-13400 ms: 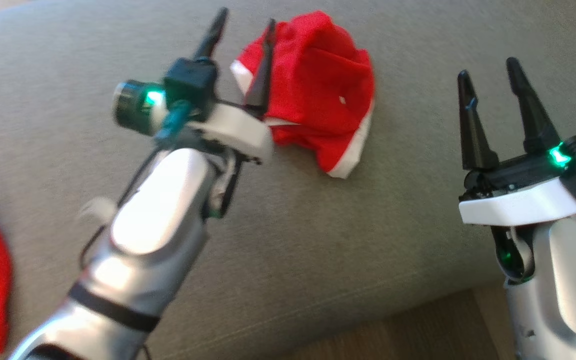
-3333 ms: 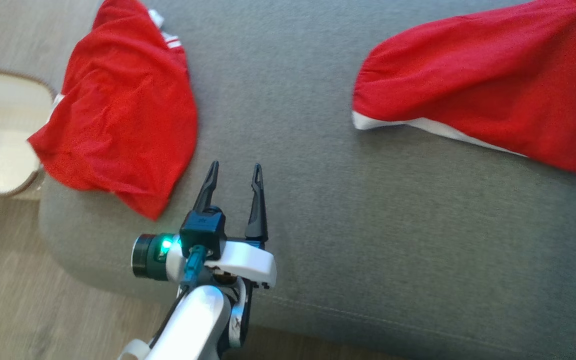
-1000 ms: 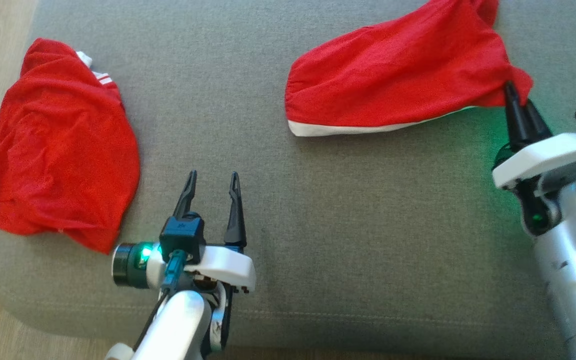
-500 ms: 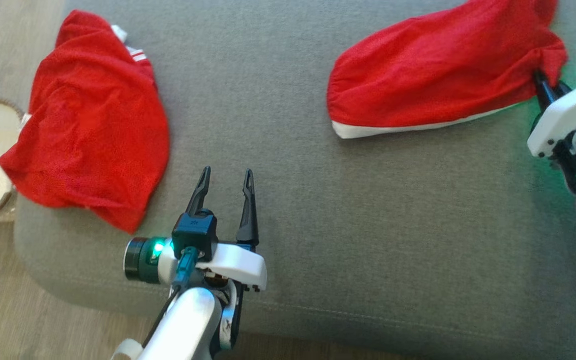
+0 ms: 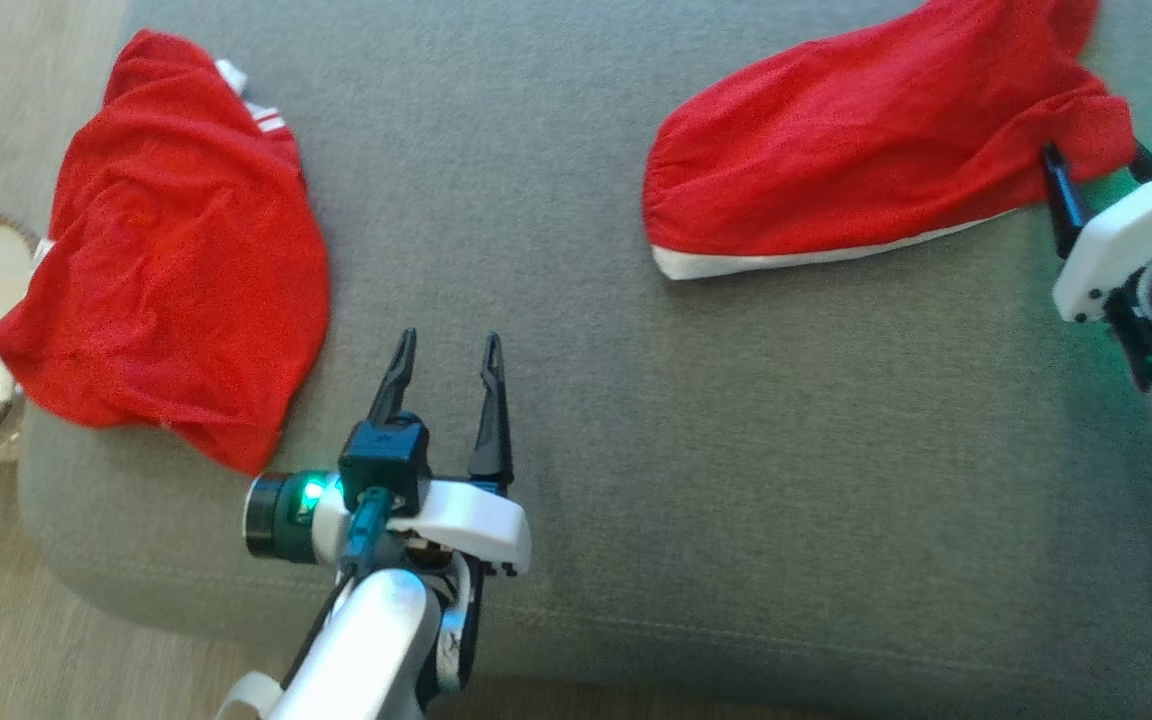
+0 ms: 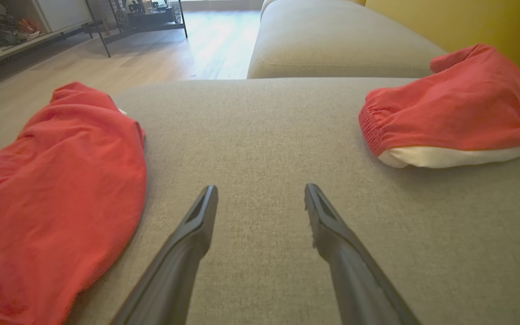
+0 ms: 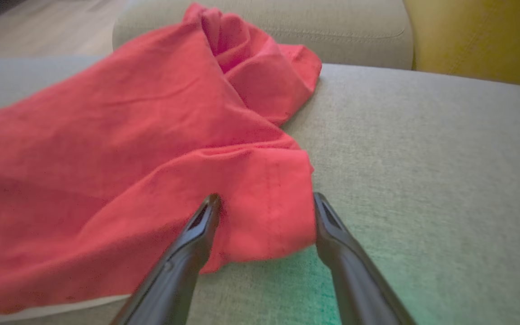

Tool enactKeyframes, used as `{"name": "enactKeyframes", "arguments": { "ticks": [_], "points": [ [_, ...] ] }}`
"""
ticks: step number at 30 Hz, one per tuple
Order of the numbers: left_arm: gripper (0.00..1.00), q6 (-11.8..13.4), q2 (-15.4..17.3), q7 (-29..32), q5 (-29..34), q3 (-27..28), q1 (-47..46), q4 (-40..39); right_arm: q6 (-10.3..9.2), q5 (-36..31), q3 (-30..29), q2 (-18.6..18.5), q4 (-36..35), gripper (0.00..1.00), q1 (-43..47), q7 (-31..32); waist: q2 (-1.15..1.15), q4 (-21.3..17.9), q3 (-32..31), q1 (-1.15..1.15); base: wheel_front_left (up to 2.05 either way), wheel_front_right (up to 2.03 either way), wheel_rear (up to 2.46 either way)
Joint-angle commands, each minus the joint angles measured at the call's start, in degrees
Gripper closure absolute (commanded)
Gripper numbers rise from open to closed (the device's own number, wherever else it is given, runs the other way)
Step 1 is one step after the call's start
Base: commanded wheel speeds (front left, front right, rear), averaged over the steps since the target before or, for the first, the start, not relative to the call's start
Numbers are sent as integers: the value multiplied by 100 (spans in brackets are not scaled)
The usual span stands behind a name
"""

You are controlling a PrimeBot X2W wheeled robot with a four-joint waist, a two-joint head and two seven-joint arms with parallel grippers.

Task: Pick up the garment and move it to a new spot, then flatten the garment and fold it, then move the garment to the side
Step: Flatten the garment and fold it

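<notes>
Just released the garment (image 5: 866,150) at the far right edge of the sofa cushion (image 5: 736,450), leaving jaws of the right gripper (image 7: 265,201) spread astride its corner and jaws of the left gripper (image 5: 446,345) open near the front edge, likely ready for flattening.

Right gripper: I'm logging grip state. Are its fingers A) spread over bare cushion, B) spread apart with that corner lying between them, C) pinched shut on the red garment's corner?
B: the right wrist view shows the right gripper spread, a corner of the red garment between its fingers.
</notes>
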Motion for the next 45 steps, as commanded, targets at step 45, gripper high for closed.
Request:
{"name": "enactKeyframes", "arguments": {
  "ticks": [45],
  "points": [
    [0, -966, 60, -30, 396, 1509, -1242, 2009, -2, 1362, 200, 1249, -4918, 0, 3075, -124, 0, -2419, -149, 0, 0, 0, 0]
  ]
}}
